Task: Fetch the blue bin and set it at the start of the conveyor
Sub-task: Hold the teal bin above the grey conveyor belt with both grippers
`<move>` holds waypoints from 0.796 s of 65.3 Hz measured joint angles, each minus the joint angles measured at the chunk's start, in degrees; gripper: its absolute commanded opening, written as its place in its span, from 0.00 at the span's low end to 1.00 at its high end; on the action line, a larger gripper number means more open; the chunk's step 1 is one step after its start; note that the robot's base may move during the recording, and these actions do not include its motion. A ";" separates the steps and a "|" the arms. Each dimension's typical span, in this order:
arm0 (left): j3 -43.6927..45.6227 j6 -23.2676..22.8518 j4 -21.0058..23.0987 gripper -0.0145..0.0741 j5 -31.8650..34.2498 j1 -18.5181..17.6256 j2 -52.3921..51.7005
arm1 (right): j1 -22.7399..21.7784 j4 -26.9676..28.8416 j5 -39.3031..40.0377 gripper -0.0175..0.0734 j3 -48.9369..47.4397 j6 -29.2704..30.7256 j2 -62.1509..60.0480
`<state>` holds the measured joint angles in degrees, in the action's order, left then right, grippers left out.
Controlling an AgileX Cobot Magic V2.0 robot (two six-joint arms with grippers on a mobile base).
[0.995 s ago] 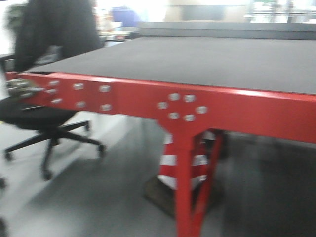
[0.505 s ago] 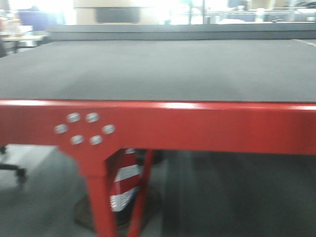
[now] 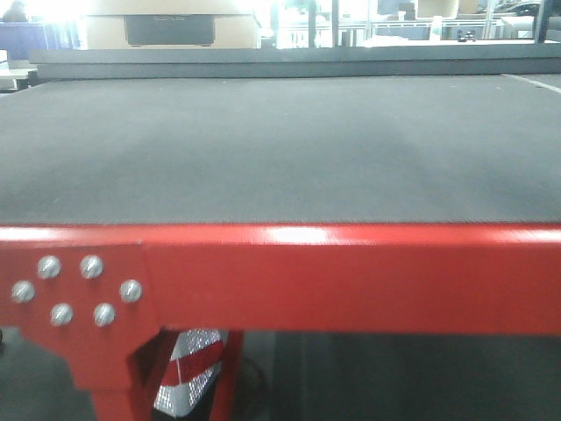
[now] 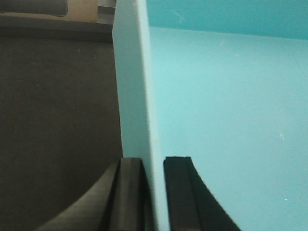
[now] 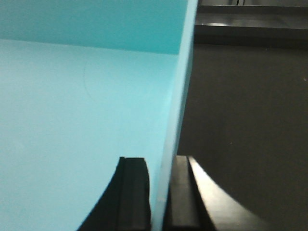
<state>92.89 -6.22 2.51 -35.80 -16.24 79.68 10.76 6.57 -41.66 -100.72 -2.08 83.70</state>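
Blue bin walls pinched over wide conveyor start.

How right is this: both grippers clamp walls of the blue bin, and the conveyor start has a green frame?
One error: the conveyor start has a red frame, not green, per the front-facing view. The left gripper and right gripper each clamp a blue bin wall.

The conveyor start: dark grey belt, matt, fine woven grain. Its frame: red painted metal, glossy, bright highlights. Its bolts: bare silver metal, shiny. The blue bin: pale aqua plastic, smooth, faint sheen. The left end effector and right end effector: black, matt pads.
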 measured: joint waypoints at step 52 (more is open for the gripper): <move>0.00 0.00 0.00 0.04 0.00 0.00 0.00 | 0.00 0.00 0.09 0.03 0.00 0.00 0.00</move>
<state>92.89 -6.22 2.51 -35.80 -16.24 79.68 10.76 6.57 -41.57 -100.72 -2.08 83.70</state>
